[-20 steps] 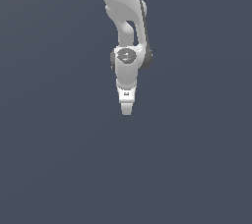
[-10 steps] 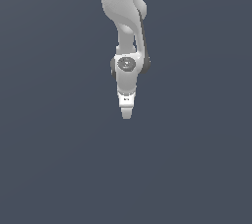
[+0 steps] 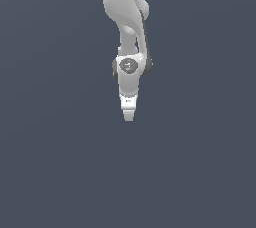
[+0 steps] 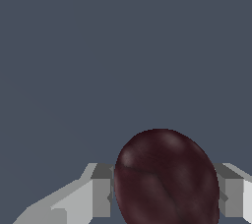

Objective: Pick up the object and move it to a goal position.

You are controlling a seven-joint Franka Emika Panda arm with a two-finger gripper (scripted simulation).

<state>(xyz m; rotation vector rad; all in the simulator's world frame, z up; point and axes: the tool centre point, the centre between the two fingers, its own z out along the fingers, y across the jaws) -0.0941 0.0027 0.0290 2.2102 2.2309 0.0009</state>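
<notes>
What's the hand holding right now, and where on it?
The dark maroon ball, clamped across its sides between the two fingers of the hand.

White arm (image 3: pixel 125 12), grey joint disc (image 3: pixel 128 65), tapered gripper (image 3: pixel 129 117)

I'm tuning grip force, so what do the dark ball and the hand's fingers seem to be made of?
The dark ball looks like a fruit-like skin: maroon, faintly creased, with a dull sheen, though this is only a render. The fingers look like hard matte grey plastic or metal, flat-faced and sharp-edged, pressing against both sides of the ball.
</notes>
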